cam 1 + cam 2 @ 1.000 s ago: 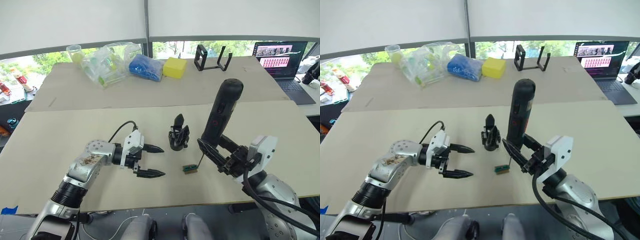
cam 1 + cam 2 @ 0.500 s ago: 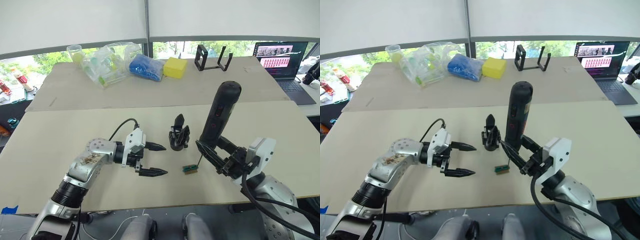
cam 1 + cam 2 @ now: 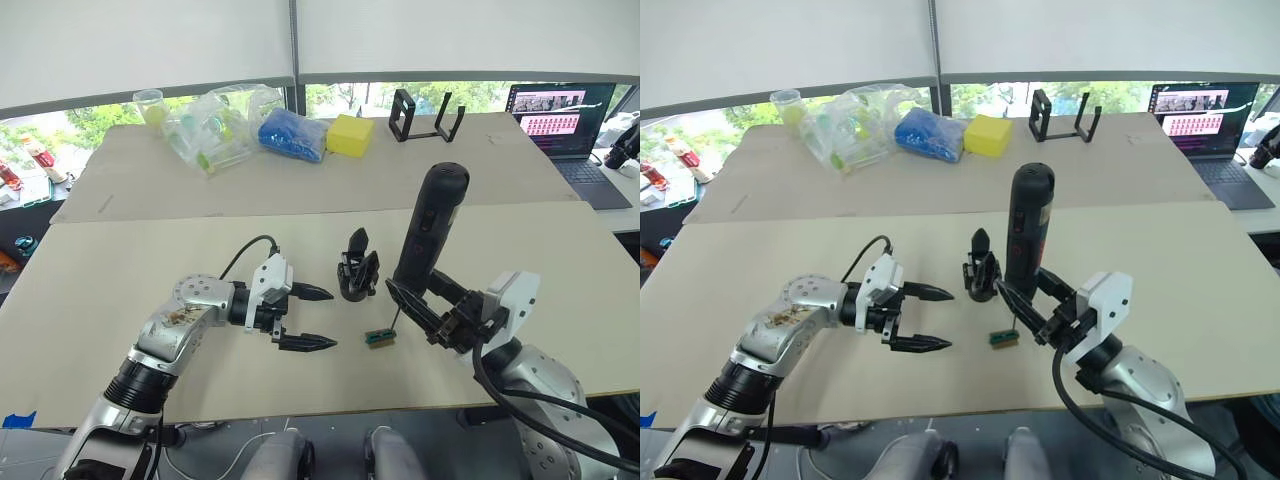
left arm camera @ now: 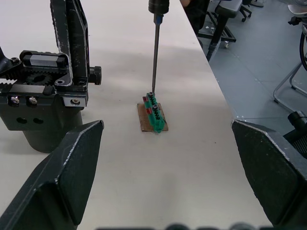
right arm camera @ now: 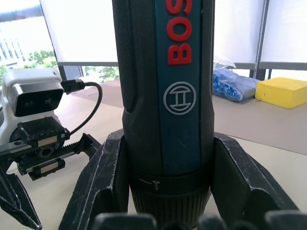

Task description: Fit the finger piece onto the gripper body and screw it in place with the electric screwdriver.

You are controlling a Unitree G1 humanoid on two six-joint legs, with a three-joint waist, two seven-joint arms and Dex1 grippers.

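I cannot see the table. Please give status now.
Right gripper shut on electric screwdriver, bit on small green block. Left gripper open, empty. Gripper body standing untouched. Nothing blocking.

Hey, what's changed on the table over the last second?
The right hand, shut on the electric screwdriver, has shifted it a little toward the gripper body, its bit on the small green block. The left hand stays open and empty. The gripper body has not moved.

The electric screwdriver point(image 3: 425, 235) stands near-upright, black with red markings, its thin bit tip touching a small green-and-tan block point(image 4: 153, 115). The gripper body point(image 3: 356, 270) stands upright just beside it, black, pointed finger up.
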